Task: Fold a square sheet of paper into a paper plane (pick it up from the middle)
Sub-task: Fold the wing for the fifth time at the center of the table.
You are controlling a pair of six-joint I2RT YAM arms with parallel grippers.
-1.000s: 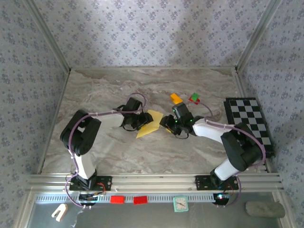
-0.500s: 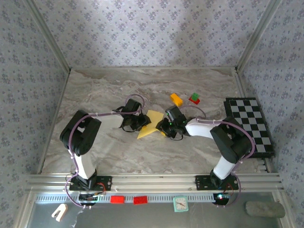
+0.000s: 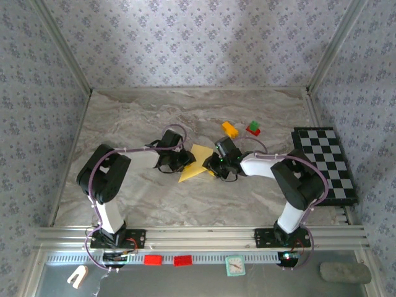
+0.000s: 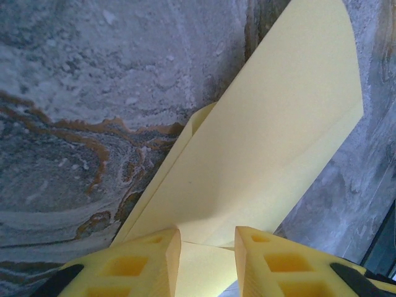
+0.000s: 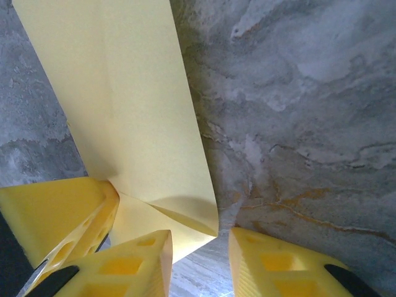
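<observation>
Top external view: My two claws meet at the middle of the marbled table (image 3: 124,124), where the sheet of paper (image 3: 197,159) lies flat and partly folded, one pointed corner toward the near left. My left claw (image 3: 181,159) sits at the sheet's left edge and my right claw (image 3: 216,164) at its right edge, both low over the tabletop. Farther back and to the right stand an orange-yellow block (image 3: 230,129) and a red-and-green block (image 3: 253,129), both apart from the sheet. A checkered board (image 3: 325,164) lies along the right wall.

Left wrist view: My left claw (image 4: 208,240) has its fingers (image 4: 148,266) a narrow gap apart, clamped on nothing. The sheet of paper (image 4: 272,136) shows across that gap and spreads away from the tips as a long folded flap. A second layer peeks out along the flap's left side. Bare marble lies to the left of it.

Right wrist view: My right claw (image 5: 199,241) also stands parted, with bare table showing in the gap. Its left finger (image 5: 124,272) is at the near corner of the sheet of paper (image 5: 124,93), which runs away up the left half of the picture, a crease crossing that corner. The right finger (image 5: 278,266) is over bare marble, clear of the sheet.
</observation>
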